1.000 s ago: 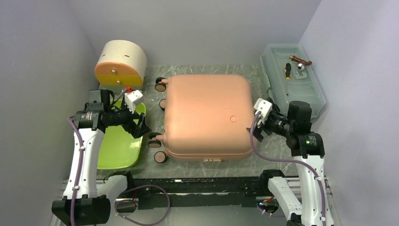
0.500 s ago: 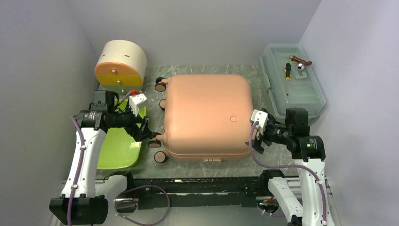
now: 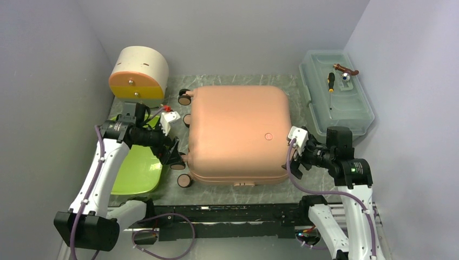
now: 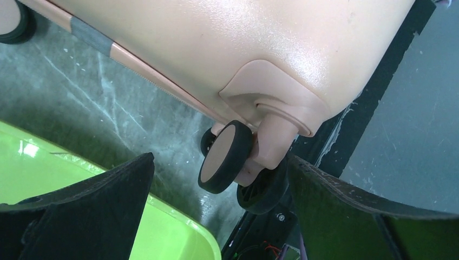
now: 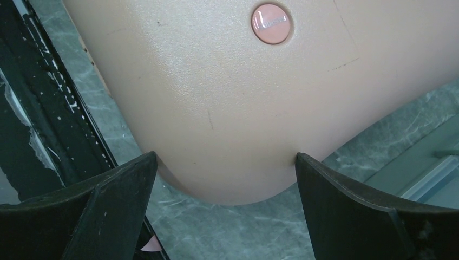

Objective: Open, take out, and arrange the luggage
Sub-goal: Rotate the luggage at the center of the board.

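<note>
Dark green marble-look table, with plain grey walls on three sides. A black rail runs along the near edge.

A cream half-round box is at far left, a lime tray lies near left, and a clear toolbox at far right has a screwdriver on its lid.

The luggage sits mid-table between the arms, lying flat and closed. It has a salmon-pink hard shell, rounded corners and a matte sheen. A round badge sits near its right side and a seam line runs round the side. The wheels point left; they are dark with pink hubs.

The left gripper is spread wide at the near-left corner, its fingers either side of a wheel and gripping nothing. The right gripper is spread wide at the near-right corner, with the shell edge between its fingers, not pinched.
</note>
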Controlling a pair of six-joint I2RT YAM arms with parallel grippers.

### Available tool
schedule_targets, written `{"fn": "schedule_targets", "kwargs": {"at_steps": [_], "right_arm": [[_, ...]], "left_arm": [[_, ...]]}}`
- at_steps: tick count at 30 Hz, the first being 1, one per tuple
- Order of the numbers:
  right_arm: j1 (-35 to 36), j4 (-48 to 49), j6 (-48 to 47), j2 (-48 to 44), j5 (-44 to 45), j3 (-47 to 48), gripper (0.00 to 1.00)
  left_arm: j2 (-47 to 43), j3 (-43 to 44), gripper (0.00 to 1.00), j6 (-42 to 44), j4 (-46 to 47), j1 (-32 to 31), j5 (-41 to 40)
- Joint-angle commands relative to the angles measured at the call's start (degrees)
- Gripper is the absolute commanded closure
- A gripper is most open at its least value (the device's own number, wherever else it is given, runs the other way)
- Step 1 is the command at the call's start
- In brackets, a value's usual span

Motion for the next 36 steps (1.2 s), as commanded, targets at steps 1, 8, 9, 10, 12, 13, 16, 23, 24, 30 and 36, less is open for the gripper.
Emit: {"fn": "schedule_targets", "kwargs": {"at_steps": [1,8,9,10,12,13,16,23,24,30,36], "right_arm": [[0.1,9.9,6.0,1.3,7.1,-1.7,0.0],[0.2,19.3,13.5,2.9,13.8,-3.3,0.0],[0.1,20.7,14.2,3.4,15.0,-3.7,0.0],[0.2,22.2,14.8,4.0,16.5,-4.1,0.0],[0.2,25.1,16.1,6.0,19.1,-4.3,0.0],[0.2,26.3,16.7,7.1,20.6,-4.2,0.0],[0.2,30.0,18.9,11.5,26.0,-3.5,0.0],[0.4,37.0,25.5,22.2,38.4,2.0,0.0],[0.4,37.5,26.3,23.4,39.7,3.1,0.0],[0.4,40.2,29.0,29.0,43.9,8.5,0.0],[0.4,41.3,30.0,35.1,41.4,12.8,0.0]], "left_arm": [[2.0,-0.2,0.01,-0.9,1.9,-3.7,-3.0],[7.3,-0.3,0.01,-1.5,1.5,-12.5,-7.2],[8.1,-0.2,0.01,-1.4,1.2,-13.7,-7.3],[8.8,-0.1,0.0,-1.3,0.9,-14.9,-7.2],[10.3,0.5,0.0,-1.0,0.3,-16.9,-6.8],[11.1,0.8,0.01,-0.7,-0.2,-17.7,-6.3],[13.6,2.6,0.0,0.1,-1.9,-20.1,-3.8],[22.5,6.4,0.01,0.9,-3.4,-27.6,-1.4],[24.0,7.2,0.01,0.9,-3.7,-29.0,-1.2],[33.9,16.7,0.01,-0.4,-3.4,-36.7,-2.6],[45.9,28.7,0.01,-0.8,-4.1,-39.2,0.3]]}}
